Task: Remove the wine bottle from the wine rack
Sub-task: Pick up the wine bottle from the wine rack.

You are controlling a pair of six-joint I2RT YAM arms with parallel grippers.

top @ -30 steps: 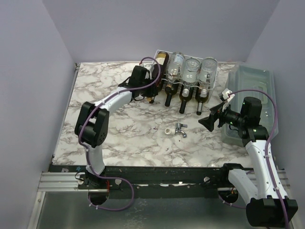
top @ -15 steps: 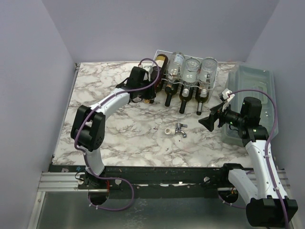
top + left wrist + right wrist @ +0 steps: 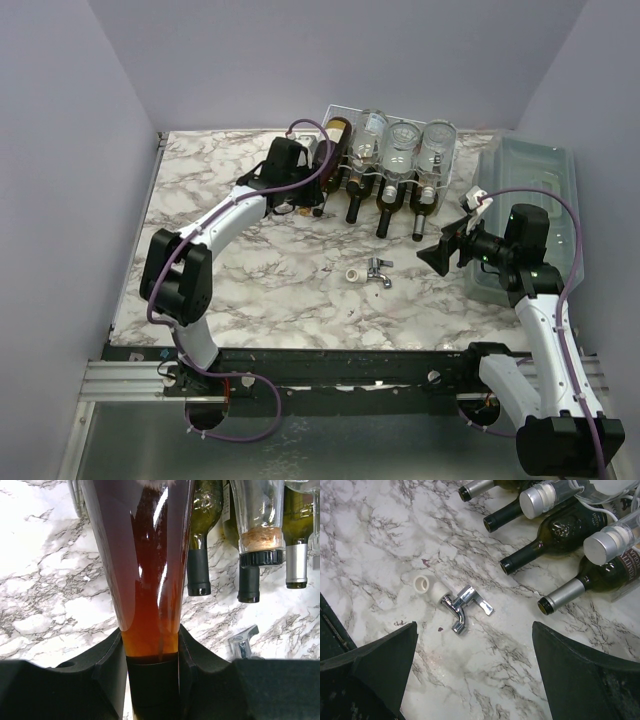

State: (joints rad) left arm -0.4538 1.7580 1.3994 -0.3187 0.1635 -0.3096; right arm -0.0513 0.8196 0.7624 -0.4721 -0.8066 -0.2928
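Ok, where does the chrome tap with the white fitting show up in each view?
Top external: chrome tap mid-table on the marble, nearer than the wine rack.
Left wrist: lower right edge, right of the amber bottle.
Right wrist: left of centre.
Shared landmark: the dark bottle necks just beyond it.

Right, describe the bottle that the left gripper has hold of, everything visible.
The wine bottle is glossy, see-through amber-brown glass, its shoulder tapering to a neck wrapped in a dark capsule. The left gripper is shut on it, one black finger on each side where the neck begins. It lies in the leftmost cradle of the white wire wine rack, base toward the far wall, neck toward the near edge. Whether it touches the green bottle beside it cannot be told.
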